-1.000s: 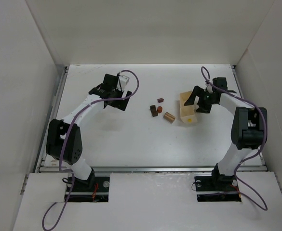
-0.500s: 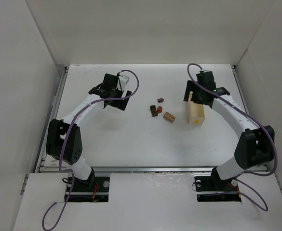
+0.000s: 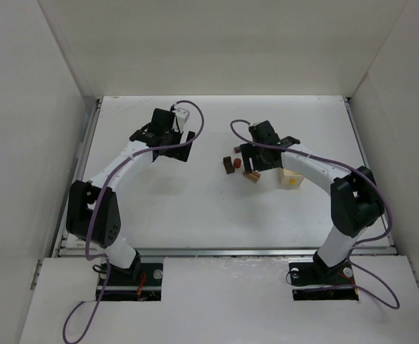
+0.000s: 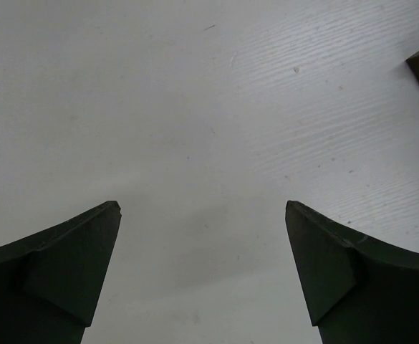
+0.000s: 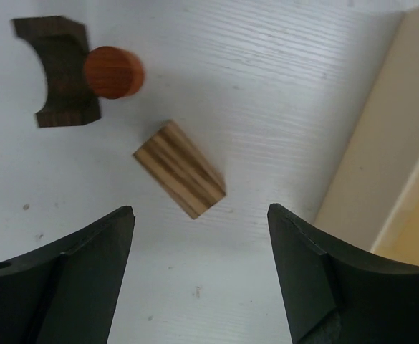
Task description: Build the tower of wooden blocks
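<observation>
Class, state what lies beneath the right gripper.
A striped tan block lies on the table below the right gripper, whose jaws stand open. Anything beneath the block itself is hidden.

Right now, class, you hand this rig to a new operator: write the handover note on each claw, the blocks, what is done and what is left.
The left claw is open and empty over bare table.
The right claw is open and empty above the striped tan block.
The dark arch block and red-orange cylinder lie close together beside it; the cream box is opposite.
Done: nothing stacked. Left: grasp and stack the blocks.
</observation>
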{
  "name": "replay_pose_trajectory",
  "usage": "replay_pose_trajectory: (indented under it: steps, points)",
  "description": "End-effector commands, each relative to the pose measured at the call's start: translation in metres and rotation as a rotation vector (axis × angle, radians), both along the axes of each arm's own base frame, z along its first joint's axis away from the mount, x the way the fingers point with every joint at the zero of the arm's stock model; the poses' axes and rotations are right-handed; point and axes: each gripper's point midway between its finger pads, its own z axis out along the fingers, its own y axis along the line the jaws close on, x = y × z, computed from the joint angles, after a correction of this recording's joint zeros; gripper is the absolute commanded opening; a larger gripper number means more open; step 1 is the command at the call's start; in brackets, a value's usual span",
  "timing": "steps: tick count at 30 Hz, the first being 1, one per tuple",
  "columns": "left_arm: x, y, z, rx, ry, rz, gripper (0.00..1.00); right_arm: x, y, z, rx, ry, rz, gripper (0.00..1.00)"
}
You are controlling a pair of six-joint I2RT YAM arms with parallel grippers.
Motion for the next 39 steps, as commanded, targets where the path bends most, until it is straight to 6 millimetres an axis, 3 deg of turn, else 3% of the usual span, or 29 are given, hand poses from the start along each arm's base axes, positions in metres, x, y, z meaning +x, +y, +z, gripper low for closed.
replay_pose_trajectory:
  steps: [1, 6, 9, 10, 12, 18, 20, 28, 30, 36, 37, 39]
  points:
    - [0.009, -0.019, 0.056, -0.164, -0.132, 0.035, 1.00, 0.017, 0.037, 0.017, 0.002, -0.088, 0.163, 0.81]
    - [-0.001, -0.040, 0.057, -0.218, -0.090, -0.137, 1.00, 0.021, 0.035, -0.010, -0.070, -0.020, 0.202, 0.81]
    - [-0.001, -0.034, 0.061, -0.191, -0.144, -0.150, 1.00, 0.016, 0.035, -0.023, -0.088, 0.020, 0.236, 0.79]
    - [-0.006, -0.029, 0.052, -0.178, -0.140, -0.138, 1.00, 0.015, 0.034, -0.030, -0.092, 0.029, 0.236, 0.77]
    - [-0.010, -0.017, 0.064, -0.151, -0.203, -0.113, 1.00, 0.019, 0.034, -0.029, -0.078, 0.024, 0.233, 0.75]
    - [-0.025, -0.001, 0.069, -0.101, -0.256, -0.106, 1.00, 0.016, 0.040, -0.031, -0.049, 0.029, 0.272, 0.58]
    - [-0.031, 0.002, 0.056, -0.081, -0.218, -0.113, 1.00, 0.012, 0.039, -0.036, -0.054, 0.043, 0.287, 0.51]
    - [-0.037, 0.008, 0.053, -0.060, -0.223, -0.106, 1.00, -0.019, 0.067, -0.044, -0.094, 0.043, 0.426, 0.29]
    - [-0.038, 0.011, 0.062, -0.059, -0.249, -0.097, 1.00, -0.031, 0.083, -0.035, -0.094, 0.013, 0.507, 0.26]
    - [-0.050, 0.036, 0.056, 0.018, -0.270, -0.022, 1.00, -0.059, 0.114, -0.026, -0.090, -0.028, 0.708, 0.26]
    - [-0.052, 0.039, 0.054, 0.036, -0.270, -0.019, 1.00, -0.070, 0.120, -0.032, -0.080, 0.004, 0.751, 0.28]
    - [-0.057, 0.044, 0.043, 0.049, -0.256, -0.013, 1.00, -0.072, 0.128, -0.036, -0.089, 0.026, 0.783, 0.35]
